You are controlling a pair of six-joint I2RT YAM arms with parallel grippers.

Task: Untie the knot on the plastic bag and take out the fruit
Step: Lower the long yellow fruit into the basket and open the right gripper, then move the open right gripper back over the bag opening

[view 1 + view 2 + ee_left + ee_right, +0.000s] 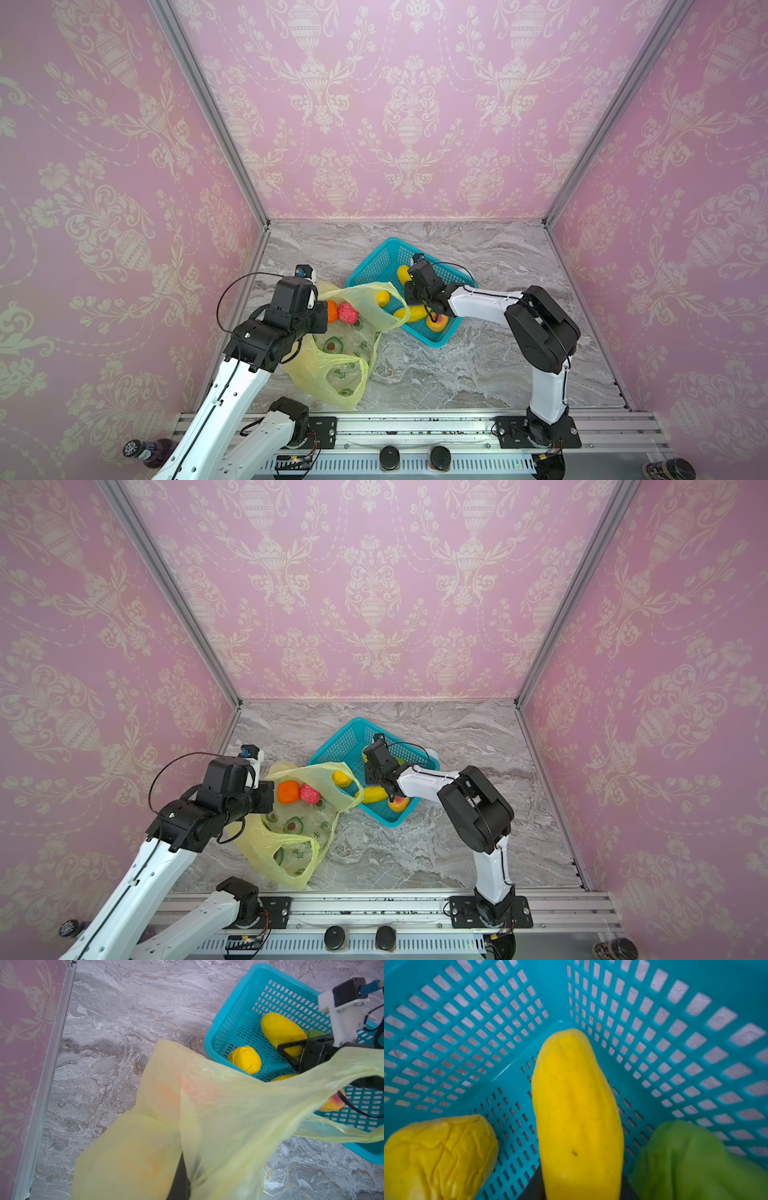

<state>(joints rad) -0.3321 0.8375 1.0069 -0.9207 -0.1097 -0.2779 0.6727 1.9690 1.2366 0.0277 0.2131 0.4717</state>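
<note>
The left end effector [180,1176] is closed on the bag [332,374] rim. An orange fruit [331,311] and a pink fruit [347,312] lie inside. The right end effector [291,1054] straddles a long yellow fruit [577,1105] in the basket [374,262]; whether it is clamped or released cannot be told.

Both top views look down from high above the near edge toward the far pink wall [415,124], sharing the whole marble table [478,374]. The left wrist view looks closely over the plastic bag [218,1126] into the teal basket [234,1012]; the right wrist view sits inside it, sharing the long yellow fruit [577,1115].
</note>
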